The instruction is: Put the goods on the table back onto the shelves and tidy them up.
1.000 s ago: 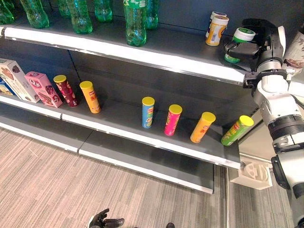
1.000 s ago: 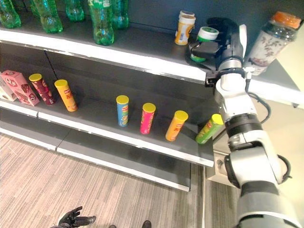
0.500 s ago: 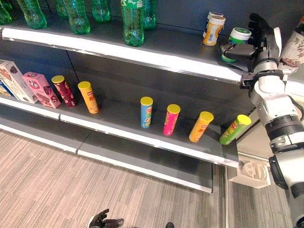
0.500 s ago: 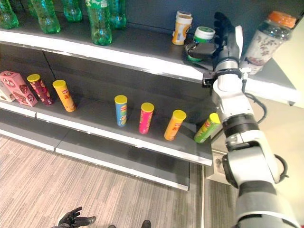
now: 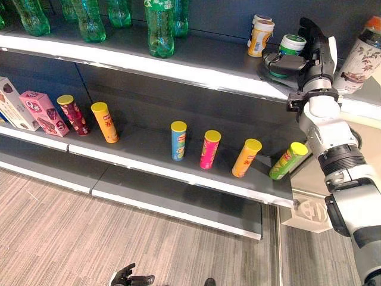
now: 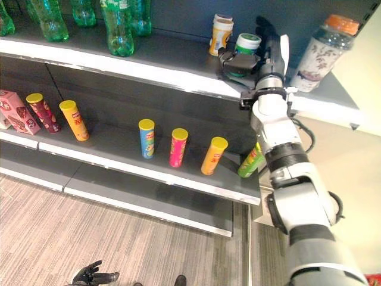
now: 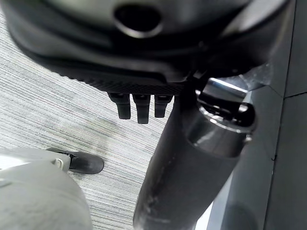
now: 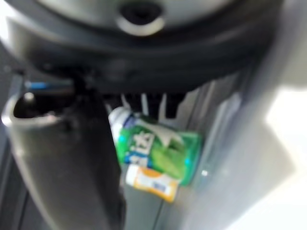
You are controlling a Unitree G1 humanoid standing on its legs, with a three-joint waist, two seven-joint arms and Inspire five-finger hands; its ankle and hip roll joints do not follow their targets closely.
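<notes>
A green jar with a white lid (image 5: 290,44) stands on the top shelf (image 5: 202,68), near its right end. My right hand (image 5: 314,55) is at the jar, fingers straight and pointing up on its right side, thumb lying low across its front. The right wrist view shows the green jar (image 8: 158,151) just past the fingers, with an orange-and-white jar (image 8: 153,184) beyond it. My left hand (image 5: 132,277) hangs low over the floor, fingers relaxed and holding nothing.
The orange-and-white jar (image 5: 260,37) stands left of the green one, a flowered bottle with an orange cap (image 5: 360,53) to the right. Green bottles (image 5: 157,27) fill the shelf's left. Several chip cans (image 5: 209,149) and a pink box (image 5: 38,112) stand on the middle shelf.
My right hand's fingers, curled round the green jar a second ago, have straightened and let it go; the jar stands on the shelf. The camera has shifted slightly.
</notes>
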